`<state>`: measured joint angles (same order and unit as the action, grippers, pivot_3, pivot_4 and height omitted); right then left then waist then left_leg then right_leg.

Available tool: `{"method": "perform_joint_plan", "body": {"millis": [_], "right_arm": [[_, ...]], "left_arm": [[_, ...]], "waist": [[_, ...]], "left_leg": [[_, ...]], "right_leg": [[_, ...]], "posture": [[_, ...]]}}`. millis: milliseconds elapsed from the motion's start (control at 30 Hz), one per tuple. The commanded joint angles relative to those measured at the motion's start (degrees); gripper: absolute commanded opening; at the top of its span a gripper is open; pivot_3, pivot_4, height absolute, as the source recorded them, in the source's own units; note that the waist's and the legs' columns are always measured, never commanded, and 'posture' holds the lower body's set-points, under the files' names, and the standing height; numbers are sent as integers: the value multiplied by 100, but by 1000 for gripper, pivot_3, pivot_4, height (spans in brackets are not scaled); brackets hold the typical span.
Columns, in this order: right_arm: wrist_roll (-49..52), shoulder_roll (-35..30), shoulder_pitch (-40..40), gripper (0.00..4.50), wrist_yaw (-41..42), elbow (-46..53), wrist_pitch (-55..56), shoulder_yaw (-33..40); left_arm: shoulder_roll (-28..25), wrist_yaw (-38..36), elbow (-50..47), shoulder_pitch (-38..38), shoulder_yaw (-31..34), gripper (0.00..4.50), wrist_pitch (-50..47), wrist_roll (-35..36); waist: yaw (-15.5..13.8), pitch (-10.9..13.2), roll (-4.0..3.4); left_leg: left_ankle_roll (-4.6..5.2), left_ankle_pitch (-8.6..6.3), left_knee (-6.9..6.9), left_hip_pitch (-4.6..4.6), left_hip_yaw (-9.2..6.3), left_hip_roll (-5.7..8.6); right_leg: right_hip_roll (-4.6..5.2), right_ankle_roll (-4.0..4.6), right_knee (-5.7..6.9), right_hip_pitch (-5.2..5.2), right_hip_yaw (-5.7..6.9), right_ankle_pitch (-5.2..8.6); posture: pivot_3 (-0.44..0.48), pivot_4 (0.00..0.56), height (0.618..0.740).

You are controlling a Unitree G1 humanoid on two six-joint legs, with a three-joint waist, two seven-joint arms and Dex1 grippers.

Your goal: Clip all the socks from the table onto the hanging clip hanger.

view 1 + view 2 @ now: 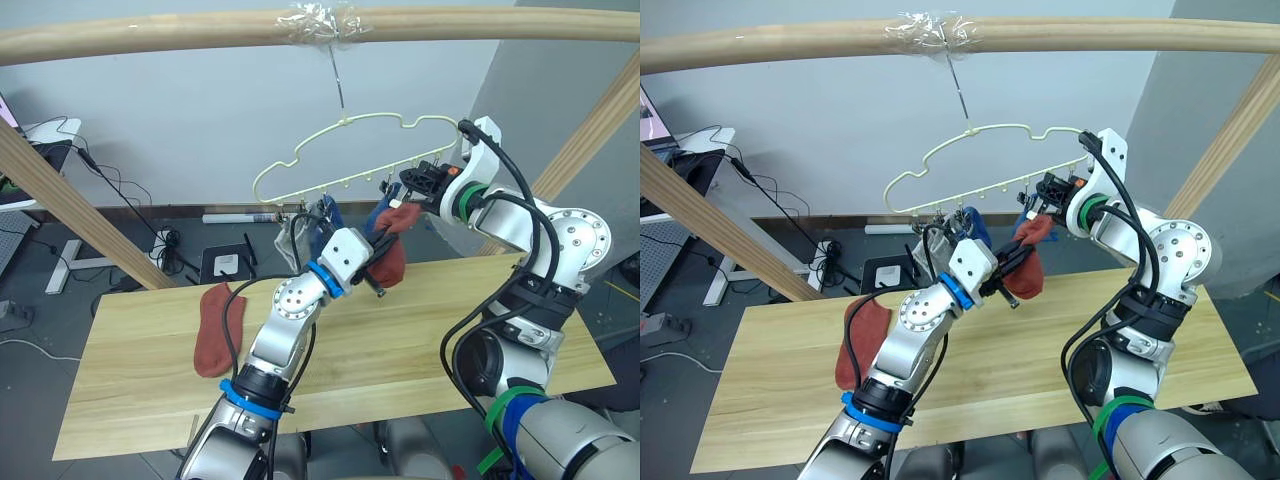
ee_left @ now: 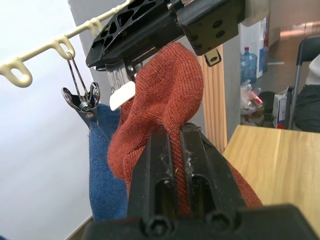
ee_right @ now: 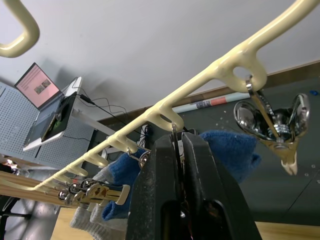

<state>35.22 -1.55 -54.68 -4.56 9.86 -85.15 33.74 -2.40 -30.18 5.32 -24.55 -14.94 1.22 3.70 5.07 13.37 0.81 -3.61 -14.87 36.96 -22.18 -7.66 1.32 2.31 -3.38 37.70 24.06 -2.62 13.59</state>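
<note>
The pale yellow-green clip hanger (image 1: 340, 150) hangs by its hook from the top beam. My left gripper (image 1: 380, 258) is shut on a rust-red sock (image 2: 167, 95) and holds it up under the hanger's right end. Just above it, my right gripper (image 1: 413, 186) is shut on one of the hanger's clips (image 3: 175, 137). A grey sock (image 1: 290, 240) and a blue sock (image 3: 225, 150) hang clipped to the left of it. One clip (image 3: 275, 125) on the hanger's outer end is empty. A second rust-red sock (image 1: 215, 330) lies on the table (image 1: 450, 330) at the left.
The round wooden beam frame (image 1: 150, 30) spans overhead, with slanted posts at left (image 1: 70, 205) and right (image 1: 590, 130). Cables and a power strip (image 1: 165, 245) lie on the floor behind the table. A laptop (image 3: 37, 85) stands far left.
</note>
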Motion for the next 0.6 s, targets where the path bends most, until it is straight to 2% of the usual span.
{"method": "perform_joint_plan", "body": {"millis": [33,600], "right_arm": [[-53,-62,37,0,-88,136,-2,136],[-74,-158,129,0,-47,178,-25,110]], "left_arm": [[-59,-67,8,15,-200,29,6,-162],[-29,103,31,-145,11,29,104,-126]], "waist": [[1,0,0],[8,0,0]], "left_leg": [[0,0,0,0,0,0],[0,0,0,0,-1,0]], "right_leg": [[0,0,0,0,0,0],[0,0,-1,0,0,0]], "posture": [[-184,195,740],[-190,208,740]]}}
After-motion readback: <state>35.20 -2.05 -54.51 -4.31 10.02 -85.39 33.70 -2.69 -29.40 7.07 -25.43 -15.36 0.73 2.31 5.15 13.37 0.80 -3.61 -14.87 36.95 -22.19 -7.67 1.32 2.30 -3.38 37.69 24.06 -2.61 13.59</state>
